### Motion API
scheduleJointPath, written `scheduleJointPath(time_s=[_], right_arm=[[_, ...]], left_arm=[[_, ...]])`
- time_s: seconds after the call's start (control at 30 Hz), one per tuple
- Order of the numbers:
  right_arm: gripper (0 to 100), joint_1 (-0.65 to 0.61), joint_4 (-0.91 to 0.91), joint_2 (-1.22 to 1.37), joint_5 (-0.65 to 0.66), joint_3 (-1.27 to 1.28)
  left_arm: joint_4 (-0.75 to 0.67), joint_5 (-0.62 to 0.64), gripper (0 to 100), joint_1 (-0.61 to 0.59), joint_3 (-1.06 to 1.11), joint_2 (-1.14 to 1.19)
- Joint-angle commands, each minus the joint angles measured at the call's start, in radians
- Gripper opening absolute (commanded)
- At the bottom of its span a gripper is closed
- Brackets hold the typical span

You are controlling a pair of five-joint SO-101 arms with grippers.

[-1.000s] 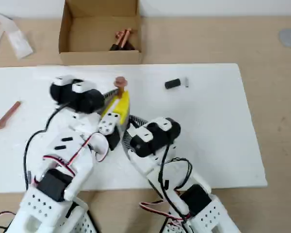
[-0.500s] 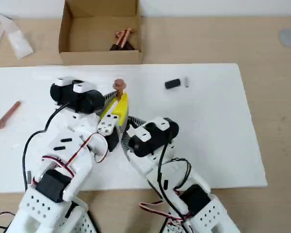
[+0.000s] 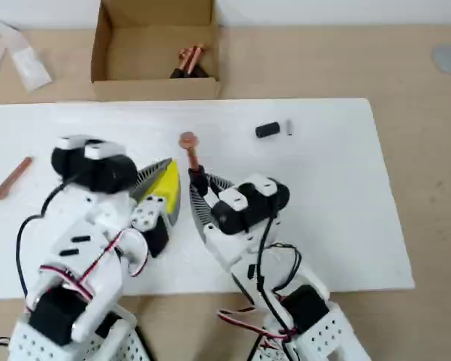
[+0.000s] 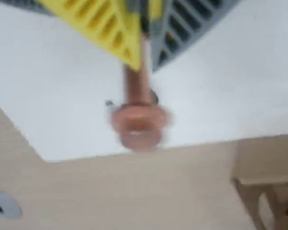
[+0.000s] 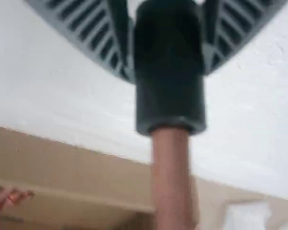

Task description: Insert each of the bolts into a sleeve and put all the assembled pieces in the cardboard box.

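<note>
The right gripper (image 5: 169, 72) tight on the black sleeve (image 5: 169, 98), copper bolt (image 5: 170, 177) sticking out of it, left gripper (image 4: 145, 64) near, jaws a little apart.

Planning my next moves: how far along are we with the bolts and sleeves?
Done: some assembled pieces lie in the box. In hand: the right tool grips a sleeve with a bolt in it. Left: box that piece, then join the loose bolt at the mat's left edge with the loose sleeve and box them.
</note>
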Motion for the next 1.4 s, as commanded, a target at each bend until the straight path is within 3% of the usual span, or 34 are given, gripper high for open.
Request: scheduleJointPath(time_s=[0.0, 0.27, 0.43, 0.57, 0.67, 1.17, 1.37], right_arm=[[0.9, 0.021, -0.023, -0.136, -0.009, -0.033], [0.9, 0.025, -0.021, -0.13, -0.008, -0.042], [0.9, 0.053, -0.023, 0.038, -0.002, -0.185], [0.9, 0.053, -0.029, 0.374, 0.041, -0.467], [0.9, 0.054, -0.029, 0.684, 0.086, -0.722], [0.9, 0.174, -0.029, 2.048, 0.198, -2.071], [1.0, 0.213, -0.097, 2.54, 0.207, -2.496]], left_arm=[[0.011, 0.003, 1, -0.006, -0.057, -0.013], [0.06, -0.02, 8, -0.02, -0.127, -0.013], [0.178, -0.021, 12, -0.222, -0.207, 0.007], [0.201, -0.089, 12, -0.43, -0.209, 0.096], [0.201, -0.146, 12, -0.517, -0.209, 0.165], [0.253, -0.284, 12, -0.773, -0.198, 0.189], [0.258, -0.284, 12, -0.787, -0.192, 0.189]])
